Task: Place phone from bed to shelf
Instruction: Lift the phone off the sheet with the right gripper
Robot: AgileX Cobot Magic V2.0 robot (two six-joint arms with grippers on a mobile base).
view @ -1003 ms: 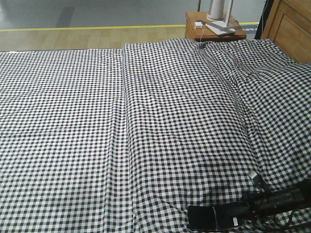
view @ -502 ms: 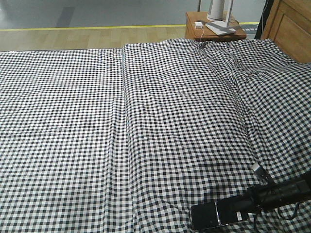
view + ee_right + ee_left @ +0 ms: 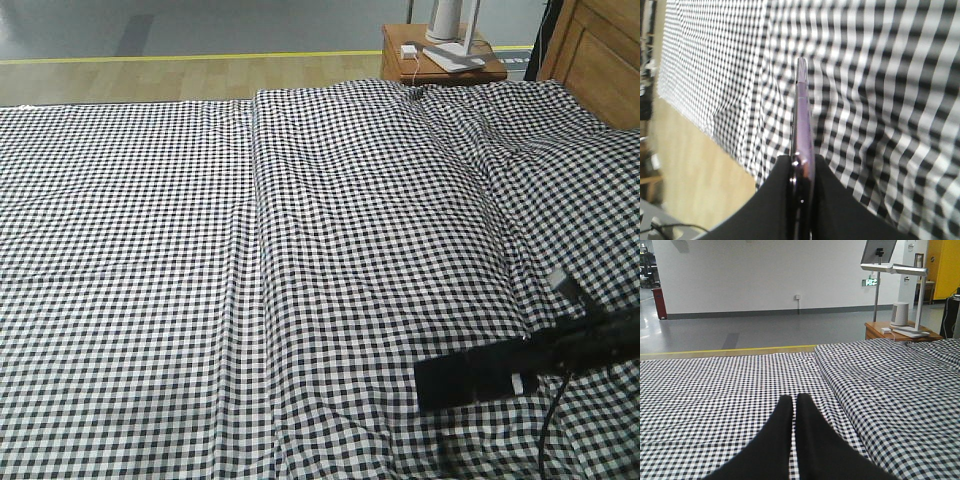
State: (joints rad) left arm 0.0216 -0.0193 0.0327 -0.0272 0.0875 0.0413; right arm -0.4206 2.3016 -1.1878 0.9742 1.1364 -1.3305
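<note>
Between the two black fingers of the right gripper we see the phone, pinched edge-on, so the jaws stand only as far apart as its thin body. Its pinkish edge runs straight out past the fingertips, with gingham cloth on both sides of it.

From the front we see the right arm reach in from the lower right corner, stretched nearly level and low over the bed, its jaws pointing left. The phone shows there as a dark, blurred slab sticking out to the left of the jaws, with a small white sticker at the end nearest them. A dim shadow lies on the cloth beneath it.

The left gripper hangs low over the same bed, its fingers pressed together and holding nothing. Well ahead and to the right of those jaws stands a nightstand with a white lamp on it.

We count one phone, one bed, two grippers and one nightstand.
</note>
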